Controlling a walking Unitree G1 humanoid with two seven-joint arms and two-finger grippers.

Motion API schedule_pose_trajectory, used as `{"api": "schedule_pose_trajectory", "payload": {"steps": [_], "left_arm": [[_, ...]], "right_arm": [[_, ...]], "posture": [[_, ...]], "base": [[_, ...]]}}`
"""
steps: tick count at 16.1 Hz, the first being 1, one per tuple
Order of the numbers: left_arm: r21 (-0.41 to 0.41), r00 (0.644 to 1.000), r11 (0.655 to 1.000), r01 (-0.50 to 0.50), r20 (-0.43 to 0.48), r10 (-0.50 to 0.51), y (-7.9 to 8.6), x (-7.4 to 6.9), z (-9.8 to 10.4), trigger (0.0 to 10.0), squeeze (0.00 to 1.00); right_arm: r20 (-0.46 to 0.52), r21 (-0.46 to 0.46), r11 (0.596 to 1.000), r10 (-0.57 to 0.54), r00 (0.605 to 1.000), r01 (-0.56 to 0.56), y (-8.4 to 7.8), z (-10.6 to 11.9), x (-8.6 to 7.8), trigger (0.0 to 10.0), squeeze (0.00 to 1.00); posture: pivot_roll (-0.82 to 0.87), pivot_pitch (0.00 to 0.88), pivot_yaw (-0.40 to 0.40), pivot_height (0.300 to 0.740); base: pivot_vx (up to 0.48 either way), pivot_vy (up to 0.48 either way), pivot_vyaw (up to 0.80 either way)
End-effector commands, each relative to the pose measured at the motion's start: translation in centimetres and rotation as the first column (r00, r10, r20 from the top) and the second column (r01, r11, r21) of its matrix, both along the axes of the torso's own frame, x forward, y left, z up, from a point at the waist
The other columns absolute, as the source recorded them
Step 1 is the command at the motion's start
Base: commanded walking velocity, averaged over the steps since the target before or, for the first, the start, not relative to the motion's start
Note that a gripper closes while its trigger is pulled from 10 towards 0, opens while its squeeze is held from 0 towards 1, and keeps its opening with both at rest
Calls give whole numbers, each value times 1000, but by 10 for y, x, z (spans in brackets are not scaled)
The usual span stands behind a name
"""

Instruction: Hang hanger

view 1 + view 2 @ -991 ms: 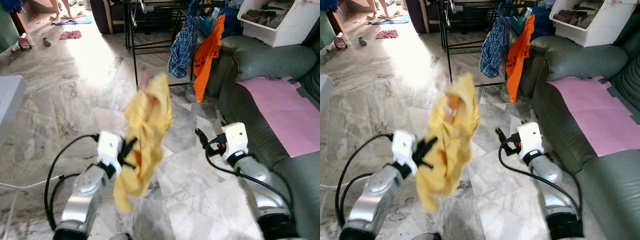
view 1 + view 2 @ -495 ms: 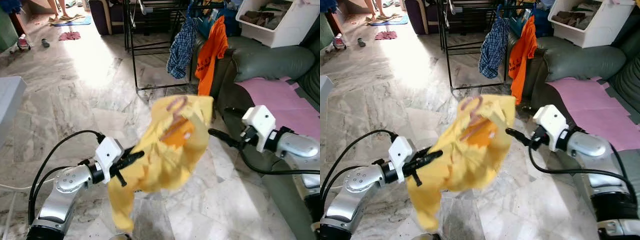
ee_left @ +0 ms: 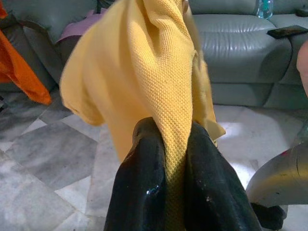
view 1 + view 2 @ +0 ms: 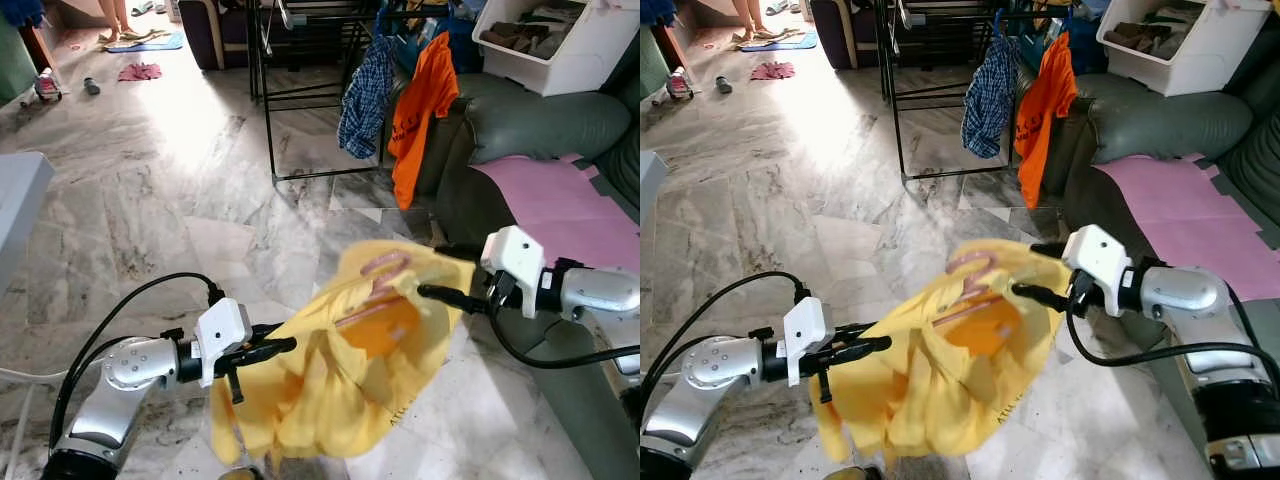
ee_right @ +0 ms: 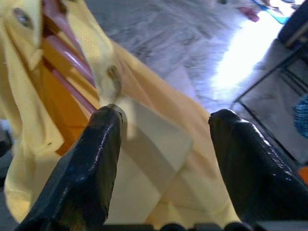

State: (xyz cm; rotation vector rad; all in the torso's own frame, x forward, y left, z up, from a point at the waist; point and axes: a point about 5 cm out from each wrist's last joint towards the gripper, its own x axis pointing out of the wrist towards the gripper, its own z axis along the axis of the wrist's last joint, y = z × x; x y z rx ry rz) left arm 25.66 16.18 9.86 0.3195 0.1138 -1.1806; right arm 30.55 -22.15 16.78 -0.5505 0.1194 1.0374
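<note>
We hold the yellow shirt [image 4: 345, 385] up in front of us over the marble floor [image 4: 180, 200], with the pink hanger [image 4: 378, 265] tucked in at its collar. Our left gripper [image 4: 270, 348] is clenched on a fold of the shirt's fabric, the cloth pinched tight between both fingers [image 3: 144, 183]. Our right gripper [image 4: 445, 293] has its fingers spread wide and holds nothing; its tips sit right at the collar, just beside the hanger. The hanger lies between the two grippers but much nearer the right one, its hook end up by the collar and its length running down into the shirt towards our left. The drying rack [image 4: 300, 60], where a checked shirt [image 4: 362, 95] and an orange shirt [image 4: 418, 105] already hang, stands well ahead of us. We judge the right hand is the one placed to take the hanger.
</note>
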Motion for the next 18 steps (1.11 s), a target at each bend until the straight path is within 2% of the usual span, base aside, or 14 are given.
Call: {"api": "schedule_pose_trajectory", "payload": {"steps": [1, 2, 3, 4, 5, 6, 13, 14, 15, 16, 18], "left_arm": [[-10, 998, 999, 46, 41, -46, -3, 2, 9, 0, 0], [-11, 998, 999, 50, 41, -49, -2, 2, 9, 0, 0], [-7, 997, 998, 68, 39, -67, -2, 1, 9, 0, 0], [-4, 996, 997, 79, 37, -78, -2, 1, 9, 0, 0], [-3, 995, 996, 90, 35, -90, -2, 0, 9, 0, 0], [1, 994, 995, 102, 38, -102, -2, 0, 9, 0, 0], [20, 982, 983, 184, 44, -185, -8, -1, 11, 0, 0], [20, 980, 981, 193, 48, -194, -9, -1, 11, 0, 0], [19, 980, 981, 195, 48, -195, -10, -1, 12, 0, 0], [21, 979, 980, 197, 48, -198, -10, -1, 11, 0, 0], [23, 979, 980, 196, 49, -197, -9, -1, 11, 0, 0]], "right_arm": [[-19, -34, 999, 36, 999, -37, -2, 2, 1, 7961, 0], [-33, -35, 999, 38, 999, -39, -4, 1, 1, 0, 0], [-45, -49, 998, 46, 998, -48, -5, 0, 1, 0, 0], [-52, -63, 996, 58, 997, -61, -5, -1, 0, 4941, 0], [-67, -73, 994, 74, 995, -79, -5, -2, -1, 8000, 0], [-87, -92, 990, 98, 991, -106, -5, -3, -2, 10000, 0], [-164, -214, 946, 209, 964, -242, -8, -10, 0, 10000, 0], [-197, -228, 934, 233, 952, -276, -6, -14, -1, 7255, 0], [-206, -243, 926, 242, 948, -289, -6, -16, -2, 3059, 0], [-213, -250, 921, 247, 945, -297, -6, -18, -1, 0, 0], [-222, -233, 926, 247, 943, -297, -6, -19, -1, 0, 0]], "posture": [[5, 74, -46, 740], [5, 74, -46, 740], [5, 77, -46, 740], [4, 77, -46, 740], [4, 77, -46, 740], [5, 79, -45, 740], [2, 80, -42, 740], [2, 81, -41, 740], [2, 81, -41, 740], [2, 81, -41, 740], [6, 82, -44, 740]], "base": [[0, 0, 0], [0, 0, 0], [0, 0, 0], [0, 0, 0], [0, 0, 0], [0, 0, 0], [0, 0, 0], [0, 0, 0], [0, 0, 0], [0, 0, 0], [0, 0, 0]]}}
